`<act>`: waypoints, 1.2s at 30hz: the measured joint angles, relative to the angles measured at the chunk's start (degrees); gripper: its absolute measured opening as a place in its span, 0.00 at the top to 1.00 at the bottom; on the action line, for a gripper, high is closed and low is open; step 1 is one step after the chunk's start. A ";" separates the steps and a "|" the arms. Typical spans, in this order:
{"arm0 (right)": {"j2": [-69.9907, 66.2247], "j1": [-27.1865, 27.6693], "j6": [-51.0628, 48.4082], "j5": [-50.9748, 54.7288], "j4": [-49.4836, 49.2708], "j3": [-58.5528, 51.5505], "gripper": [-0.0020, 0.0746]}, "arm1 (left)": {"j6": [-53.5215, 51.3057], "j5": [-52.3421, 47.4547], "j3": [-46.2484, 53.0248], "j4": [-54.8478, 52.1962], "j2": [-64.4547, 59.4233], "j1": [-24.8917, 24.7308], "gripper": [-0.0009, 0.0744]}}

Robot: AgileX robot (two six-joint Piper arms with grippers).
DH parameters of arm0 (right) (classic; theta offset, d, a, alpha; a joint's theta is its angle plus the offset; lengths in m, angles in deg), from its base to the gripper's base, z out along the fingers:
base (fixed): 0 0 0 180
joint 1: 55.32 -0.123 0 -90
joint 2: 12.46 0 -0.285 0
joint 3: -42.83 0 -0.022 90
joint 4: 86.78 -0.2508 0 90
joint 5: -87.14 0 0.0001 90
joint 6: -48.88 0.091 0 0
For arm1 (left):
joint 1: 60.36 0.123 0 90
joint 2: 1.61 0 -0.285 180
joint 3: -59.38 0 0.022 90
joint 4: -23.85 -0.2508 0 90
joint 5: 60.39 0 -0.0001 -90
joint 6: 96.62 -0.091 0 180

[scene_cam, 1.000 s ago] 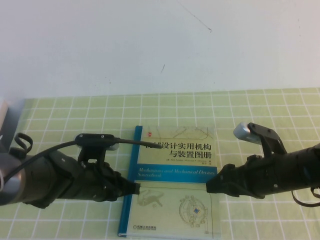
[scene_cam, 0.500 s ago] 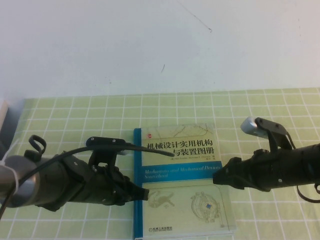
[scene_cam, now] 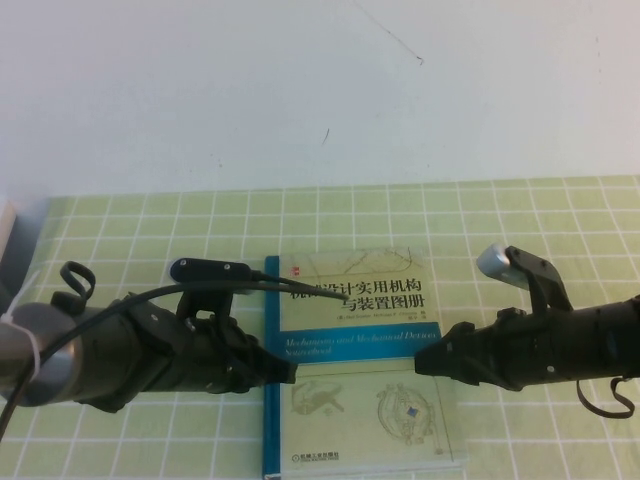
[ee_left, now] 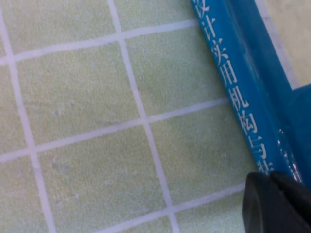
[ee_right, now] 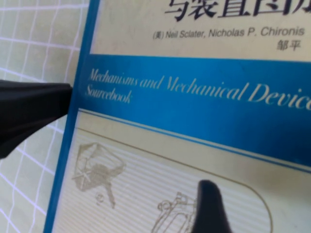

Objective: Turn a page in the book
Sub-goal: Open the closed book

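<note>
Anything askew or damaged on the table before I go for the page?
Nothing stands out. The book lies closed and flat on the checked mat, cover intact. The left tool sits at its spine edge; the right tool, open, is at its opposite edge.

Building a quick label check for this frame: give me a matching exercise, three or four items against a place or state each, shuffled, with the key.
Items:
1. large blue-spined hardcover book
2. left gripper
3. right gripper
4. green checkered tablecloth

Places or states:
A. at the book's right edge, open
B. closed, lying flat, cover up
C. under the book
D. at the book's spine

Pairs: 1-B, 2-D, 3-A, 4-C
</note>
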 joint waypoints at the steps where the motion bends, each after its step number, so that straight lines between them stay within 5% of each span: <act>1: -0.27 -0.03 -0.91 0.43 -0.53 0.00 0.41 | 0.00 0.12 0.00 0.00 0.00 0.00 0.99; 18: 1.09 0.54 -5.00 3.00 -1.17 0.00 0.43 | -0.86 -0.08 0.00 0.00 0.00 0.10 0.99; 36: 1.60 -0.16 -8.04 18.77 -1.97 4.00 0.43 | -1.06 -1.93 -0.02 0.14 -0.09 0.52 0.99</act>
